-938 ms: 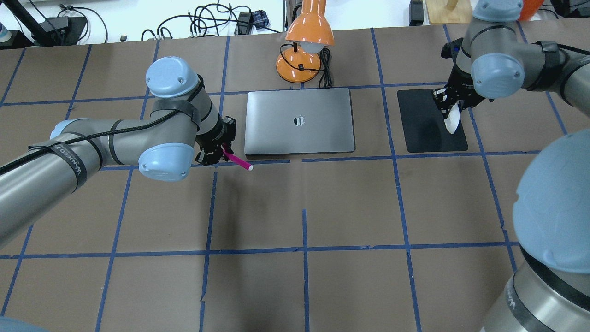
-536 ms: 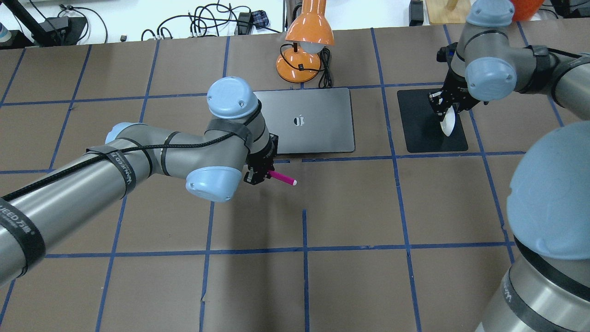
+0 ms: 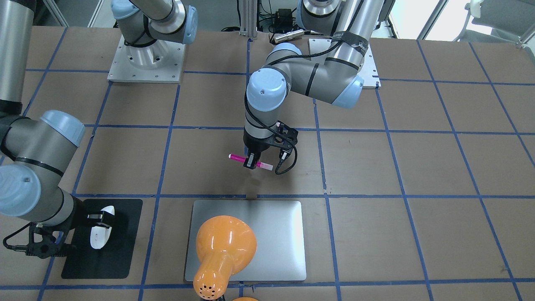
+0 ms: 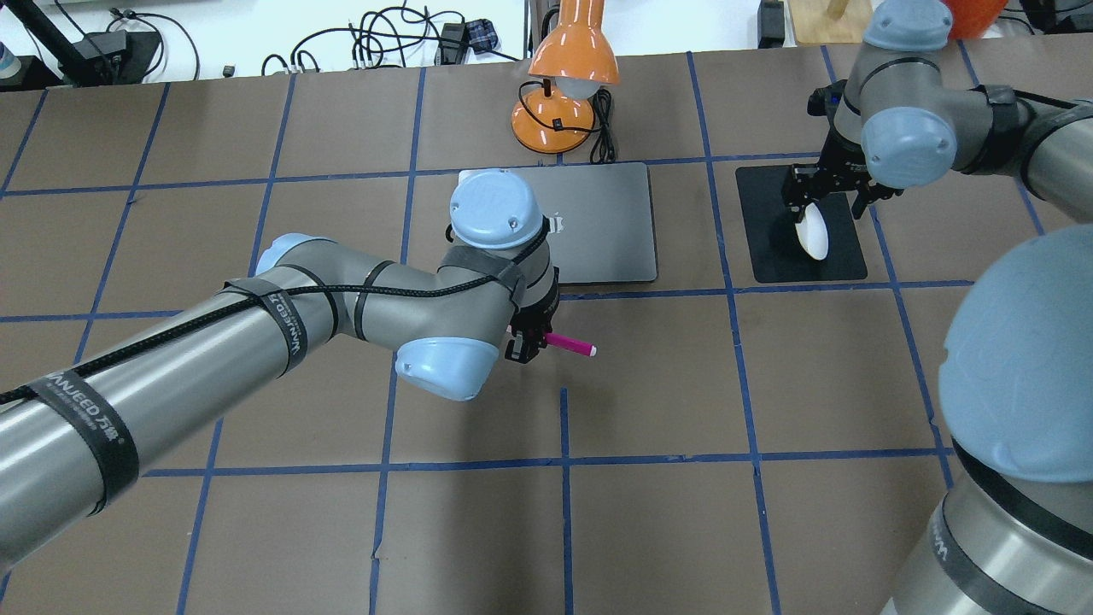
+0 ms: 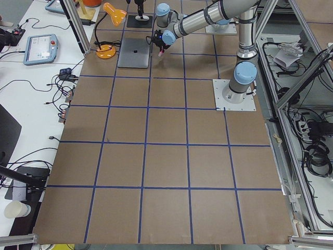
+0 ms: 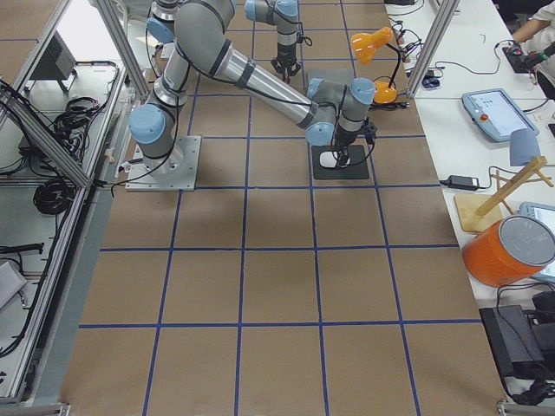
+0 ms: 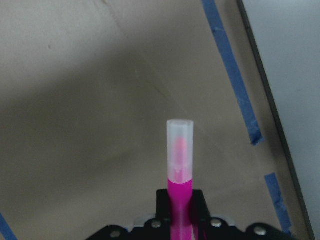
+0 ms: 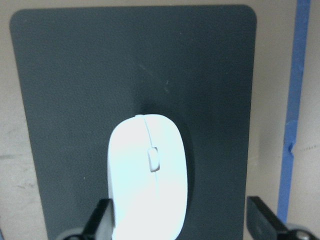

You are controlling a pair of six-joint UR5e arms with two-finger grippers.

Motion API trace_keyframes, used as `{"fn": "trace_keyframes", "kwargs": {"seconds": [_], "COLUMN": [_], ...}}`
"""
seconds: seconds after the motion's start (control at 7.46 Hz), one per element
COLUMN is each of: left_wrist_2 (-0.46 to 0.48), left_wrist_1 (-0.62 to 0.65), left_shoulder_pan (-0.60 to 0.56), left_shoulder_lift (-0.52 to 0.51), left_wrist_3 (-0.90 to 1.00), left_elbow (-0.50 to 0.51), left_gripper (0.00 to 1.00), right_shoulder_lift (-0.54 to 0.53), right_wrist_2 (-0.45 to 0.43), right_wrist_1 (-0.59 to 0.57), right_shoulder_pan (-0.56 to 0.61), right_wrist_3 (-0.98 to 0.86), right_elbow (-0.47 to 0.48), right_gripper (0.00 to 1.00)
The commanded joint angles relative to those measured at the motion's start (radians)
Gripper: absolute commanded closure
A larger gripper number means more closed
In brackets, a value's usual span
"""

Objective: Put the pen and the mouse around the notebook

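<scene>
My left gripper [image 4: 523,343] is shut on the magenta pen [image 4: 570,345], which is held level just above the table. It hangs a little on the robot's side of the silver-grey notebook [image 4: 602,235], near its front edge. The pen's pale cap [image 7: 179,150] points away from the fingers, with the notebook's edge [image 7: 295,60] to one side. The white mouse [image 8: 148,175] is tilted over the black mat [image 8: 75,75]. My right gripper [image 8: 182,220] stands open over it, fingers wide on either side. From across the table I see the pen [image 3: 237,158], mouse [image 3: 97,238] and notebook [image 3: 280,238].
An orange desk lamp [image 4: 565,81] stands just behind the notebook, its head [image 3: 223,246] hanging over part of it. The black mat [image 4: 773,252] lies to the notebook's right. Brown table with blue tape lines [image 4: 564,461] stretches toward the robot.
The left arm has carried the pen rightward along the notebook's front edge. The right gripper has opened, with the mouse still tilted over the mat.
</scene>
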Motion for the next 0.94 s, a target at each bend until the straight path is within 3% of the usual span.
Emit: {"fn": "trace_keyframes", "kwargs": {"seconds": [0.0,0.4,0.8], "left_wrist_2": [0.004,-0.002,-0.007], "left_wrist_1": [0.016,0.072,0.089], "left_shoulder_pan": [-0.010,-0.013,-0.018], "left_shoulder_lift": [-0.030,-0.071,-0.084], "left_wrist_3": [-0.088,-0.148,-0.154], "left_elbow": [0.004,0.005,0.005], "left_gripper": [1.00,1.00,1.00], "right_shoulder_lift": [-0.021,-0.148,-0.319], "right_wrist_2": [0.057,0.048,0.050], "right_wrist_1": [0.013,0.342,0.488], "right_shoulder_pan": [0.002,0.007,0.154], "right_wrist_3": [0.002,-0.004,0.003], "right_elbow": [-0.037,-0.216,-0.223], "right_gripper": [0.00,0.00,0.00]}}
